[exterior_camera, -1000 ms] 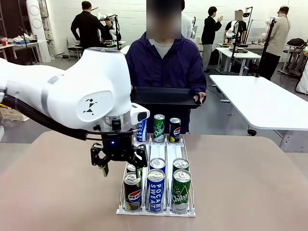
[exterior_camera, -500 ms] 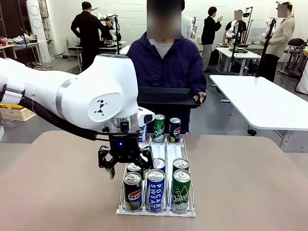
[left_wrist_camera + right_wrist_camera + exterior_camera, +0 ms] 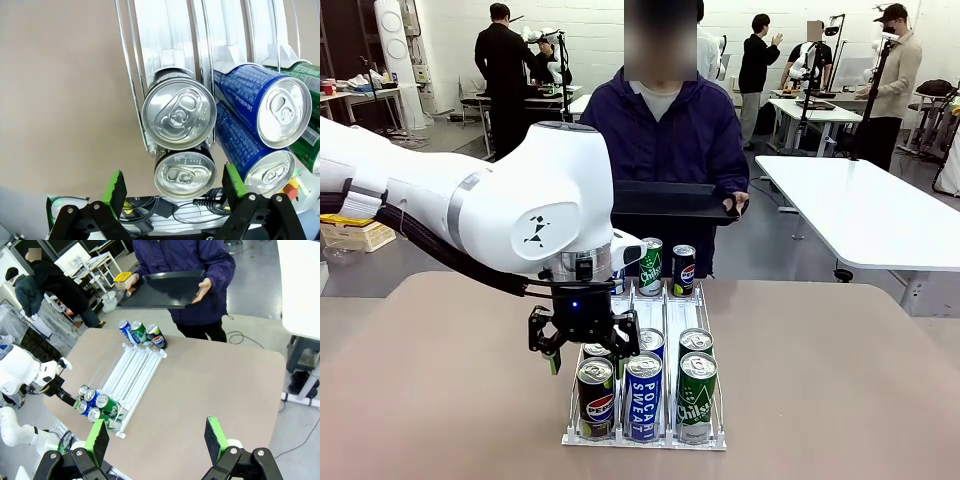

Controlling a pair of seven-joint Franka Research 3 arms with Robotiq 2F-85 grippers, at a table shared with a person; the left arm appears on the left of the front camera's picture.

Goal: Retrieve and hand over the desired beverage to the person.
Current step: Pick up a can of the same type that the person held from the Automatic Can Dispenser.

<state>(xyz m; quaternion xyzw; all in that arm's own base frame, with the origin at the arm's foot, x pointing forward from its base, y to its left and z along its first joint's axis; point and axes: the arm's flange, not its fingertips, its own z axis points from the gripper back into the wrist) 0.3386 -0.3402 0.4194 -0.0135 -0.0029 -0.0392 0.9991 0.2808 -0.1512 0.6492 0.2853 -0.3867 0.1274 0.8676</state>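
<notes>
Left pincer (image 3: 584, 355): It is held wide apart, with nothing in it. It is pointed down over the left lane of the rack (image 3: 645, 441), above the can tops, and nothing is touched.
Front Pepsi can (image 3: 595, 398): It is stood at the near end of that lane. In the left wrist view its silver top (image 3: 185, 173) is seen between the two green pads.
Second Pepsi can (image 3: 179, 112): It is lined up right behind the front one, touching it.
Other cans: Two blue cans (image 3: 643, 395) are kept in the middle lane and two green cans (image 3: 696, 395) in the right lane.
Far cans (image 3: 650, 265): Three more are stood upright at the far end of the rack.
Rack place: It is set in the middle of the tabletop (image 3: 840, 380).
Person (image 3: 665, 130): A black tray (image 3: 670, 200) is held out at the far side of the tabletop, ready for a drink.
Right pincer (image 3: 156, 439): It is held apart and empty, high above the tabletop.
Step in hand: A Pepsi can is likely being reached for. No can has been gripped yet.
Next move: The pincer should be lowered straight down until the pads are beside the can, then shut. Care is needed with the wire rail and the blue can just beside it. The can should then be lifted out and carried to the tray.
</notes>
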